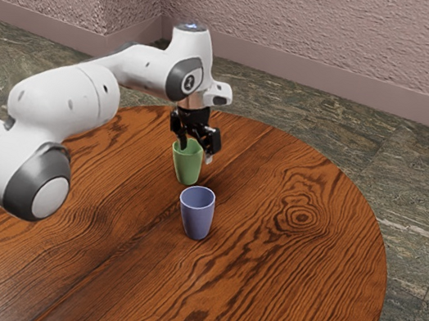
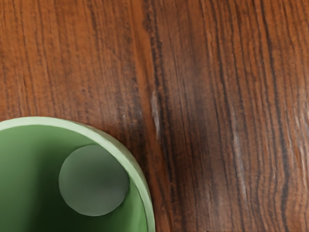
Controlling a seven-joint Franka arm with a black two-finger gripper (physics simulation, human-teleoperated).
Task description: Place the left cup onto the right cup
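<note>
Setting: a round wooden surface (image 1: 291,290) with strong dark grain, on a mottled green stone floor (image 1: 422,164), with a rough pinkish wall (image 1: 346,26) behind.

Arm: a white and grey robot arm (image 1: 65,109) comes in from the exterior view's left and bends down over the middle of the surface.

Pincer: the black pincer (image 1: 194,149) points straight down and sits right at the rim of the green cup (image 1: 186,169), at its top edge.

Pincer state: I cannot tell whether it is open, closed or gripping the cup; the rim and the black parts overlap in the exterior view.

Green cup: upright, mouth up, near the middle of the surface, directly under the pincer. Whether its base touches the wood or is slightly raised I cannot tell.

Blue cup: a blue-violet cup (image 1: 195,211) stands upright and mouth up on the surface, just beside the green one, nearer the camera and a little toward the exterior view's right. The two cups are close, and whether they touch is unclear.

Wrist view: looks straight down into the green cup's mouth, showing its pale rim, green inner wall (image 2: 29,159) and round flat bottom (image 2: 94,180). Beside the cup lies bare wood grain (image 2: 217,96).
</note>
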